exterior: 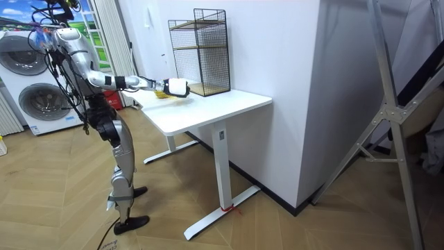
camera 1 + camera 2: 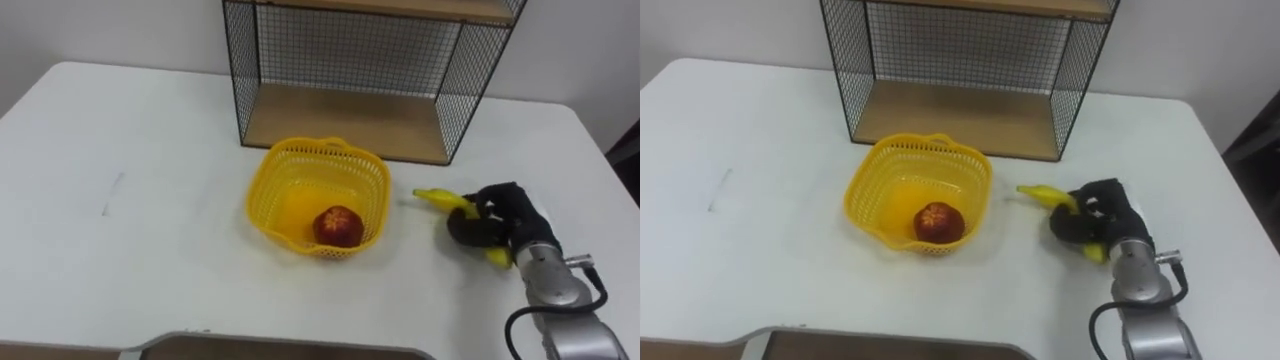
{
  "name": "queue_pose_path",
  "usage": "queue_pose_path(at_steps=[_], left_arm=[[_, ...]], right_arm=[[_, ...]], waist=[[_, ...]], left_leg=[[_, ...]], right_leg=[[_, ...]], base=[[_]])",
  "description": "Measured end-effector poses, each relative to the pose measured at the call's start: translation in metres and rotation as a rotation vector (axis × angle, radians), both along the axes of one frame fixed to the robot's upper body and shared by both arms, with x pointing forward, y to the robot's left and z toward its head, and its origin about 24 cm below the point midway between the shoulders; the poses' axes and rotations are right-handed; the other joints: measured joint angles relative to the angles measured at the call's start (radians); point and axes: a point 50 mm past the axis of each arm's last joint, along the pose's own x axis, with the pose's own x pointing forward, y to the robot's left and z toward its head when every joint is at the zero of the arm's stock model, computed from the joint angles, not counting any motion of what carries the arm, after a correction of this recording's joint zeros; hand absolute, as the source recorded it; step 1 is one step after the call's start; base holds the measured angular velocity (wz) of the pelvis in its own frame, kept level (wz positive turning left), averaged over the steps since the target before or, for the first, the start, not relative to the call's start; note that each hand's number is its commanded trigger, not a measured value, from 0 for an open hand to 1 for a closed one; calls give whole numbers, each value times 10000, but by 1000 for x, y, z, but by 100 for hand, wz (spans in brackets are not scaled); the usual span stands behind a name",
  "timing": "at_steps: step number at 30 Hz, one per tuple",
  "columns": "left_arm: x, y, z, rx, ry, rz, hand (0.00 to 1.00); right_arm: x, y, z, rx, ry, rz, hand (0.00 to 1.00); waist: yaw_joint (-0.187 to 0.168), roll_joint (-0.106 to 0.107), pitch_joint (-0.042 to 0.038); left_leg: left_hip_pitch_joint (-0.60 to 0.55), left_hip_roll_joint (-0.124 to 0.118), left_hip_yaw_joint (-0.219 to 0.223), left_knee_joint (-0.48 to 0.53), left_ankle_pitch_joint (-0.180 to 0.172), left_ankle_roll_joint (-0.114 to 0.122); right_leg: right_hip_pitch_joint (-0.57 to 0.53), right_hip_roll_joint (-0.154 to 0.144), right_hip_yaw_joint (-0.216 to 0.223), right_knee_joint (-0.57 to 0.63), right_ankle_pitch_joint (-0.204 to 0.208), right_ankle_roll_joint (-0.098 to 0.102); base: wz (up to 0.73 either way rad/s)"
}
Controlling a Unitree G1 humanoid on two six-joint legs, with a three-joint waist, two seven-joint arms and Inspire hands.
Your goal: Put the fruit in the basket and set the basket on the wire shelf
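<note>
Basket (image 2: 290, 170), banana (image 2: 437, 197), probable apple (image 2: 338, 226): one each

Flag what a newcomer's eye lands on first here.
The yellow basket in the middle of the white table, with a red apple lying in it, just in front of the wire shelf. To the basket's right, the black right hand has its fingers curled round a banana, outside the basket.

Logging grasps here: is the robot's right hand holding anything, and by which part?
Yes: the right hand is curled round the curved yellow banana at its middle, both tips sticking out.
</note>
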Motion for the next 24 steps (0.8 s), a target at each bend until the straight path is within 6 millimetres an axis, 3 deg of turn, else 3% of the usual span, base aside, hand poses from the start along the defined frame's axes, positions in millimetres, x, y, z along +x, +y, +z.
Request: queue_pose_path(at_steps=[5, 11, 17, 24], left_arm=[[-4, -2, -1, -131, -58, -20, 0], [-17, -2, -3, -13, 187, 50, 0], [-23, -6, -4, -99, 342, 125, 0], [-18, -10, -6, -287, 295, 98, 0]], right_arm=[[9, 18, 47, 227, -2168, 700, 100], [9, 27, 82, 620, -4057, 860, 100], [6, 35, 103, 590, -4933, 1258, 100], [5, 43, 108, 211, -4912, 2155, 100]], waist=[[-21, 39, -21], [-111, -15, -50], [-159, 37, -38], [-134, 30, -33]], left_leg=[[23, 0, -14, -30, 0, -2], [-6, -15, -125, -95, 0, -2], [0, -14, -138, -99, 11, -12], [26, -12, -115, -91, 22, -6]], right_leg=[[-7, 5, 2, -6, 0, 1], [12, 2, -162, -5, 0, 1], [-4, 4, -174, -6, 0, 2], [10, 5, -154, -1, 1, 0]], base=[[0], [4], [1], [0]])
